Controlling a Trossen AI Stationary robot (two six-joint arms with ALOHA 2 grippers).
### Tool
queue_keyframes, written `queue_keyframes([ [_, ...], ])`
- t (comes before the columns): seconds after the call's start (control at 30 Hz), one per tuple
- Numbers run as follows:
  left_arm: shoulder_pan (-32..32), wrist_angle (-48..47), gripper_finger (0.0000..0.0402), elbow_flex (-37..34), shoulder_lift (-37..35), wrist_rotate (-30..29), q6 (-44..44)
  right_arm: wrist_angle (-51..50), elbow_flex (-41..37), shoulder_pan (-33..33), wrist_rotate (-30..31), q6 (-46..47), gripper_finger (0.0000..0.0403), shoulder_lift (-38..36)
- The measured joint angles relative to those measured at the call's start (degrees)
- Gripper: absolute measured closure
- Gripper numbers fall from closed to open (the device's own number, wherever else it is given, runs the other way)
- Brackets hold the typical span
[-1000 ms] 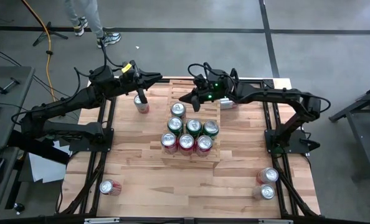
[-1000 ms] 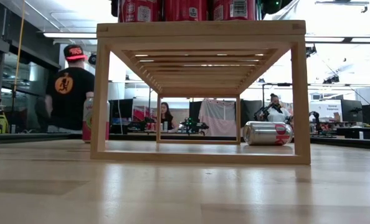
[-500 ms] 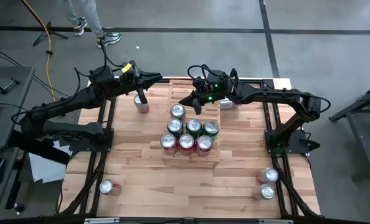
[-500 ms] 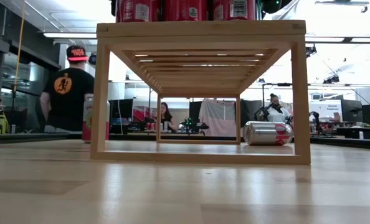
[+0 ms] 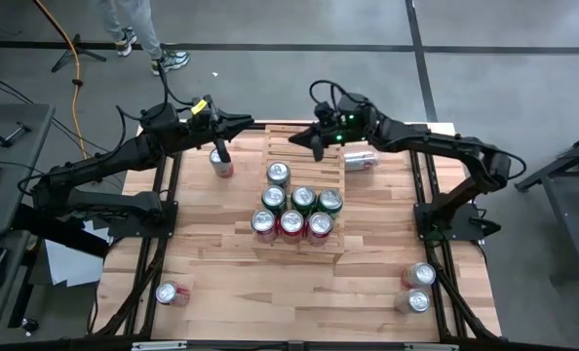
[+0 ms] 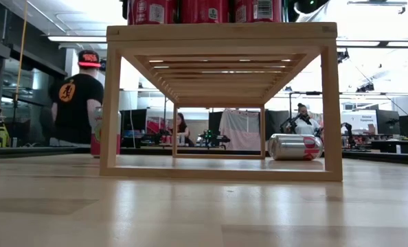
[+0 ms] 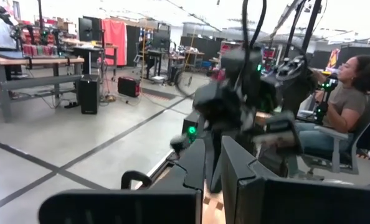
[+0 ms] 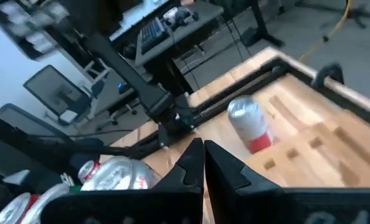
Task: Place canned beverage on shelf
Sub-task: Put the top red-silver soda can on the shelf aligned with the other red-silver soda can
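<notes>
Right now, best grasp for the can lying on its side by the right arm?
Grip the lying can across its round body at mid-length, coming straight down from above. It lies flat on the table, just beside the shelf, so its ends are poor holds and the sides are free. The right pincer hovers nearby over the shelf, probably closest.

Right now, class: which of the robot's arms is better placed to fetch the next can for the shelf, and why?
Probably the left. Its claw hovers beside the upright can left of the shelf. The right claw is over the shelf's back, farther from its nearest can, which lies sideways.
</notes>
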Motion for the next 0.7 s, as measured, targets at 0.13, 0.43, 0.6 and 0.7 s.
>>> queue_keyframes([
  [0.13,0.00,-1.09,0.0401,0.00,0.00,-0.01,0.33,-3.64,0.00,-1.34,-0.20,-3.76,0.0403,-3.07],
  [0.43,0.00,-1.18,0.0401,0.00,0.00,-0.01,0.39,-12.60,0.00,-3.99,0.73,-9.63,0.0403,-8.94],
  [0.6,0.00,-1.16,0.0402,0.00,0.00,-0.08,0.42,-16.54,0.00,-5.28,1.43,-11.66,0.0403,-11.14],
  [0.7,0.00,-1.16,0.0402,0.00,0.00,-0.11,0.42,-19.47,0.00,-6.12,3.60,-13.55,0.0403,-12.67],
])
